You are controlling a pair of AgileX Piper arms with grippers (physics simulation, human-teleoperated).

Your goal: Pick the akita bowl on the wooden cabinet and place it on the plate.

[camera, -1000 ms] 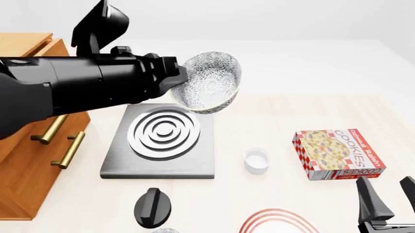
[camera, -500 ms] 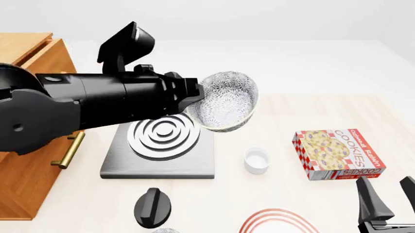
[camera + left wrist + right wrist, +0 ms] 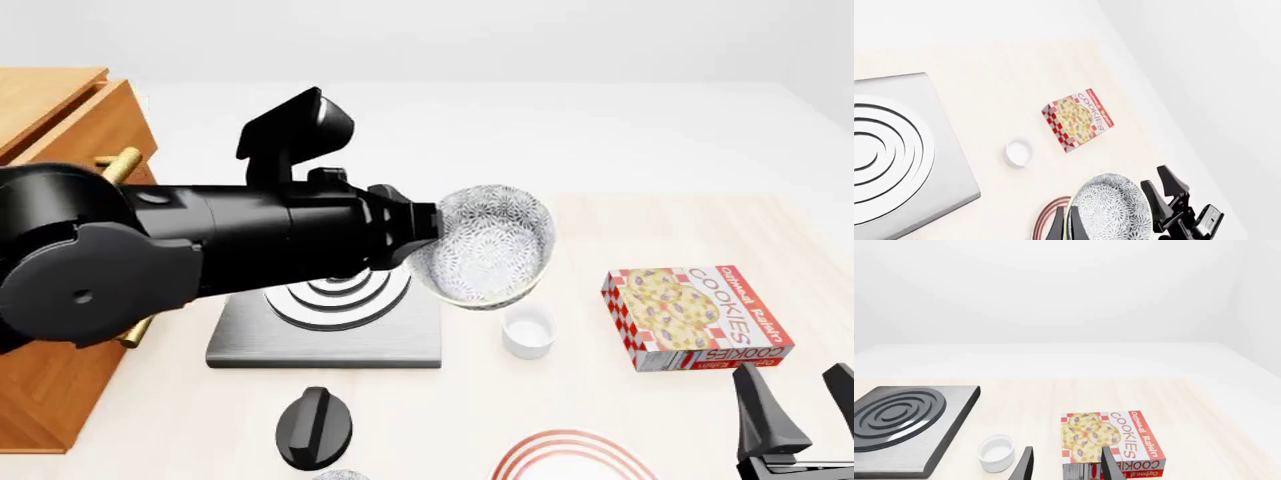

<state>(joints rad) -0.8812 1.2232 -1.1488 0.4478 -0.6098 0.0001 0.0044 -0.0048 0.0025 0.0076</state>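
Above the table, right of the stove (image 3: 324, 318), your left gripper (image 3: 430, 236) pinches the bowl (image 3: 490, 245) rim; carry it level to the plate (image 3: 571, 455) at the near edge; right gripper (image 3: 1064, 463) fingers apart.

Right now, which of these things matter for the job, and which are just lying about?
Part of the job:
- speckled whitish-grey deep bowl, held in the left claw
- red-ringed white plate

Just lying about:
- orange-brown wooden cabinet
- grey square stove
- small white cup
- cookie box

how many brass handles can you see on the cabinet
2. One handle sticks out above the left arm near the cabinet top; another handle peeks out below the arm. The arm covers most of the cabinet front, so more may be hidden.
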